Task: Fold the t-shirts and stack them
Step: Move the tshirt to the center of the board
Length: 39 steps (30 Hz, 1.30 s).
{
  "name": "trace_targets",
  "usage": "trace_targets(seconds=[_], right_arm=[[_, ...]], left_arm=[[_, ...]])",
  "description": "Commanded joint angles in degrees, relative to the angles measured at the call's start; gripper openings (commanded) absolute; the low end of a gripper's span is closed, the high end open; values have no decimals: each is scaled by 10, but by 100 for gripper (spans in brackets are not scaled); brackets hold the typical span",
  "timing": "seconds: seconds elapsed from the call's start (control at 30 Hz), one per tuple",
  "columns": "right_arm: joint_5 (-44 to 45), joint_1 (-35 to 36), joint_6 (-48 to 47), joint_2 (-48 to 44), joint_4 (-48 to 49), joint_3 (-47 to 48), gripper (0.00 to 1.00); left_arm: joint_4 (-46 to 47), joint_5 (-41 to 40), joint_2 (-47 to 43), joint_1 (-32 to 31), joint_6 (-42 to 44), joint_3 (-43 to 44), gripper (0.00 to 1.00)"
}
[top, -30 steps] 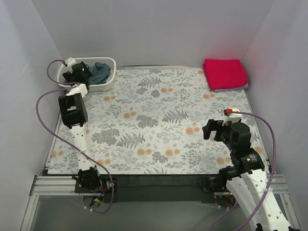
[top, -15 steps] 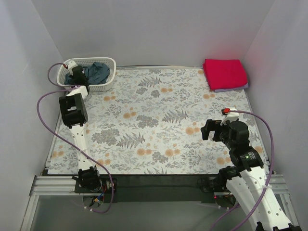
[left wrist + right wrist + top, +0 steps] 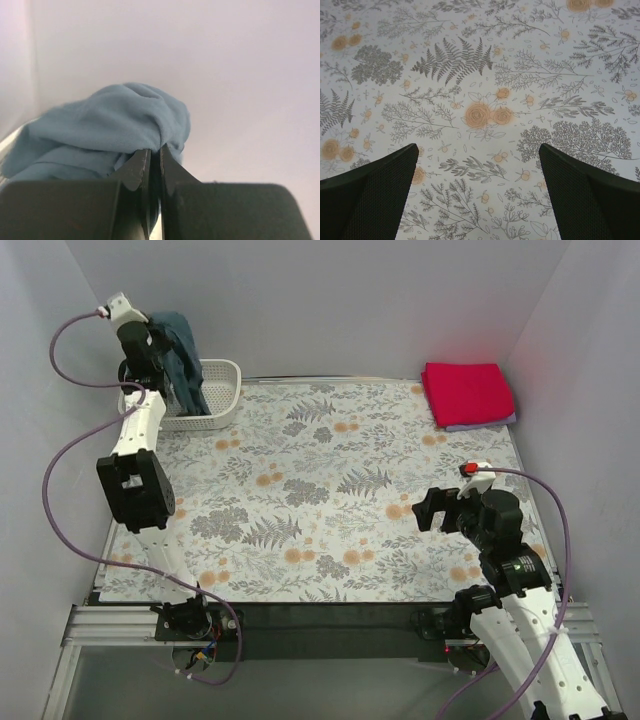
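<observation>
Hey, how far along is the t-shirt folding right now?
Done: the red t-shirt lies folded on the lavender t-shirt at the far right corner. In hand: the left tool is shut on the blue-grey t-shirt, holding it over the white basket. Left: folding and stacking that one; the right tool is open and empty.
</observation>
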Motion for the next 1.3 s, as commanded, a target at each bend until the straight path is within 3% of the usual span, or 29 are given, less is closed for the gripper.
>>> trace_targets(seconds=[0.0, 0.2, 0.4, 0.67, 0.77, 0.8, 0.87, 0.9, 0.97, 1.03, 1.27], right_arm=[[-28, 3, -6, -13, 24, 52, 95], [-48, 3, -10, -12, 18, 96, 95], [-41, 2, -25, -22, 10, 138, 97], [-42, 2, -25, -11, -11, 169, 98], [-49, 3, -23, 3, -30, 170, 98], [-50, 3, -20, 9, -33, 167, 98], [-57, 2, -16, 17, -40, 161, 98], [-62, 3, -14, 27, -43, 155, 98], [-87, 3, -18, 46, -49, 150, 98], [-112, 2, -19, 87, -66, 147, 98], [-164, 14, -17, 198, -44, 110, 90]], left_arm=[[-18, 88, -128, -35, -8, 9, 0], [-85, 134, -240, -142, 24, -13, 0], [-131, 193, -366, -238, -3, -55, 0], [-151, 245, -453, -267, -53, -267, 2], [-145, 255, -444, -268, -57, -355, 13], [-140, 258, -437, -268, -57, -376, 30], [-138, 255, -409, -269, -54, -421, 49], [-144, 251, -401, -269, -55, -431, 63], [-152, 230, -394, -270, -59, -462, 73], [-167, 201, -408, -273, -66, -486, 80], [-280, 85, -548, -294, -84, -616, 81]])
